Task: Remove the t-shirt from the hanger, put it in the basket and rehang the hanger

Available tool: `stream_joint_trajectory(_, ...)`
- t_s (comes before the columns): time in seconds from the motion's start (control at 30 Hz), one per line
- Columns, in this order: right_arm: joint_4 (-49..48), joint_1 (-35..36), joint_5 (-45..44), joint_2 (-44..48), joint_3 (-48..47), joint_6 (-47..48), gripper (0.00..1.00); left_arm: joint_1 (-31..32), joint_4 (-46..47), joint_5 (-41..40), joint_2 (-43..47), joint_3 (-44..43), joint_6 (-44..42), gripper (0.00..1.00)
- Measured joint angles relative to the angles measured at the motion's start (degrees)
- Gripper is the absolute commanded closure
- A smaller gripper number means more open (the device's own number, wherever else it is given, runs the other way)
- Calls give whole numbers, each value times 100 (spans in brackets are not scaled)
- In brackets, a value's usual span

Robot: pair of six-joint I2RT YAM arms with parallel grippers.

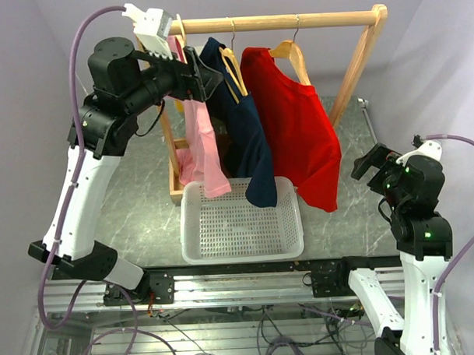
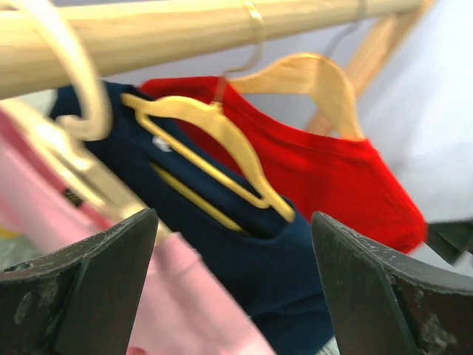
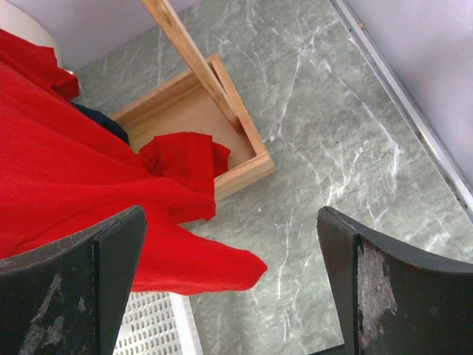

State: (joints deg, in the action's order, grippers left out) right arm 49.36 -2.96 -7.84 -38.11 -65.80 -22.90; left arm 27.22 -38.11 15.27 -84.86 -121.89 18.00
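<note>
As it hangs, the navy t-shirt droops askew on its hanger.

Red t-shirt on hanger, basket below

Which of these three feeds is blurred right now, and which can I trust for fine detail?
Left wrist: soft all over, worst on the nearest hanger and the pink t-shirt, which smear. Right wrist: crisp on the red t-shirt and the veins of the table. Top external: sharp, evenly lit, no glare.
</note>
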Motion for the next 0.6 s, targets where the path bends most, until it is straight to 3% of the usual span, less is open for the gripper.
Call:
stream_joint_trajectory(0.27,81,4,-79,37,-122,111,0,28,-4,-1543,463,44,-44,5)
stream_joint_trajectory(0.6,155,4,-46,24,-190,129,0,260,146,-2245,103,20,-2,5)
